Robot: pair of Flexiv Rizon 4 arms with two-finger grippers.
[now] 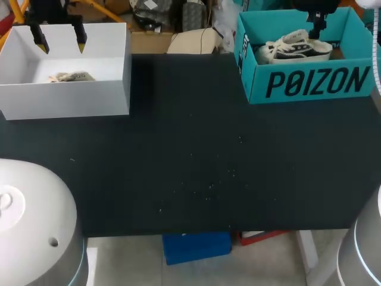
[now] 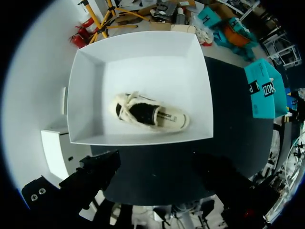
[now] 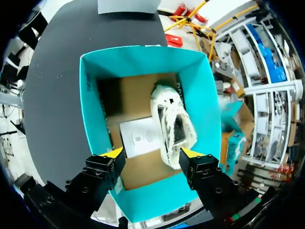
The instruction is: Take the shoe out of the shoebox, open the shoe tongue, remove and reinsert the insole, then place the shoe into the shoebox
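Hovering over teal box (image 3: 88, 105) — our right gripper (image 3: 152, 153) spread, empty; shoe (image 3: 172, 126) lies inside. Left gripper (image 1: 61, 43) spread above white box (image 1: 71, 98) holding second shoe (image 2: 150, 113). Risk we see: finger catching wall or laces — box drags.

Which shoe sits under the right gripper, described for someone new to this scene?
Find the teal shoebox, far right on the black table. Inside lies a white shoe with a dark opening, beside a paper sheet; the other shoe lies in the white box.
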